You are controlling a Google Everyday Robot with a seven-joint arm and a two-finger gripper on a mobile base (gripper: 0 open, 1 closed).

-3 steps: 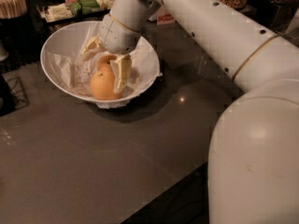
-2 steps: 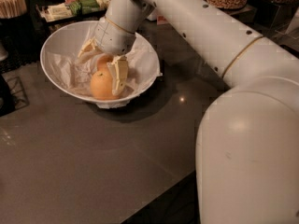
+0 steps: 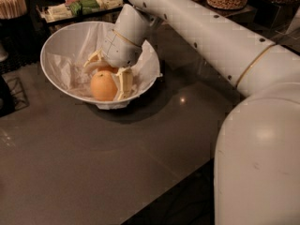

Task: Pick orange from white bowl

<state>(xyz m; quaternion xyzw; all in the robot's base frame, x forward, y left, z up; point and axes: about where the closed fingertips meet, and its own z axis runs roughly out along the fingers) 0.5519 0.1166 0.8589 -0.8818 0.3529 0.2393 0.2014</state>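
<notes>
Here, the gripper sits low inside the white bowl, fingers spread wide, the right one touching the orange, which lies on crumpled paper at the near side.

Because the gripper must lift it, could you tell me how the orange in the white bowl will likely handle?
The orange looks round and smooth, so it would probably roll or slip if nudged. The crumpled paper lining the white bowl may steady it somewhat. The gripper sits inside the bowl, at the fruit.
</notes>
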